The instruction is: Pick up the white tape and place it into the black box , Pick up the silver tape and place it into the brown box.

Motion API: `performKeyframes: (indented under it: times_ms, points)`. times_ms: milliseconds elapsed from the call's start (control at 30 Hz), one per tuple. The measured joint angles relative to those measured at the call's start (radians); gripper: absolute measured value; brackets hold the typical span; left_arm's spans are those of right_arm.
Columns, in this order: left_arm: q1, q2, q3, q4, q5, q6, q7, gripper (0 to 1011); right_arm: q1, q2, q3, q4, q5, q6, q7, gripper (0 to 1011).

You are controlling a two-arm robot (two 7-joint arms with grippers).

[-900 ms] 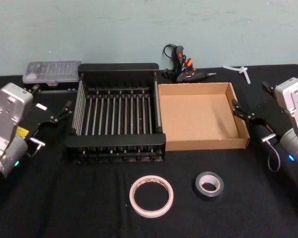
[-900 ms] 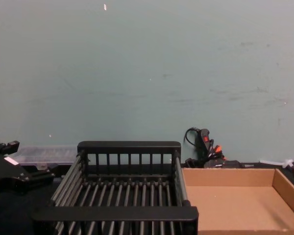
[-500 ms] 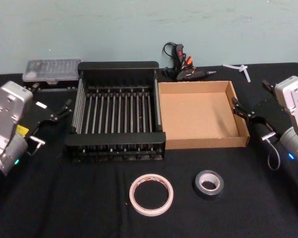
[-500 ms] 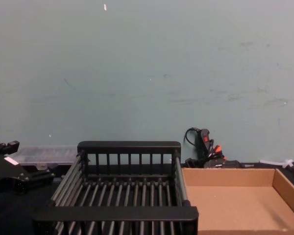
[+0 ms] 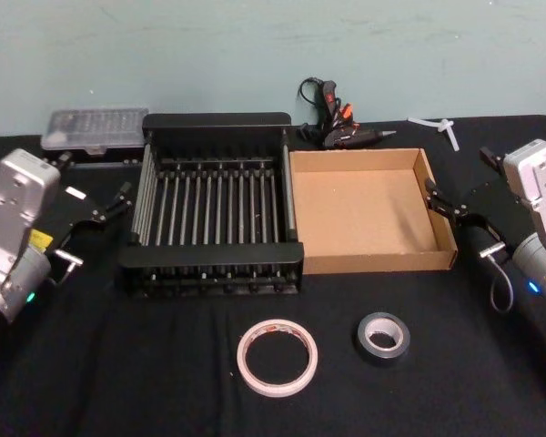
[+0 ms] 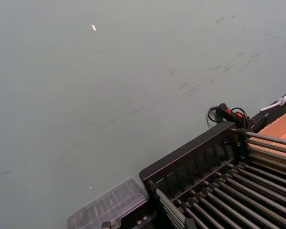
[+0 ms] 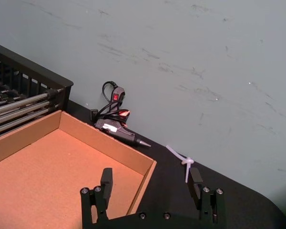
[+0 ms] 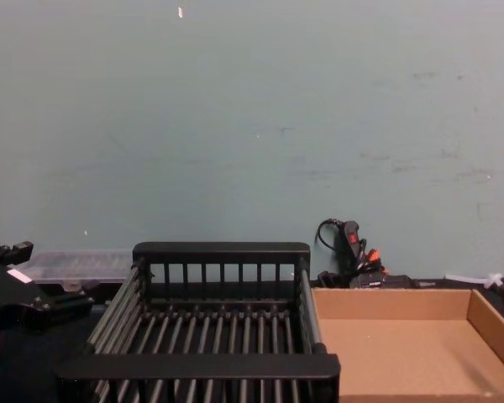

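Neither roll has been lifted yet. The white tape (image 5: 277, 357) is seen lying flat on the cloth near the front edge, in front of the black box (image 5: 215, 131), with the silver tape (image 5: 381, 337) just to its right, in front of the brown box (image 5: 365, 264). The left gripper (image 5: 112, 207) is held beside the crate's left wall, its fingers spread apart; the right gripper (image 7: 151, 186) is held at the tray's right wall, jaws open and empty. Both rolls lie nearer the robot than either gripper — the white ring is closer to the left arm, the silver to the right — so a pull back and down is judged necessary.
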Motion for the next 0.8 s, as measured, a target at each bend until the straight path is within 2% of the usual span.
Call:
performKeyframes:
  times_ms: [800]
  points:
    - [0.0,0.0,0.0,0.0,0.0,0.0,0.0,1001,0.0,0.0,0.0,0.0,0.0,0.0,0.0,1002]
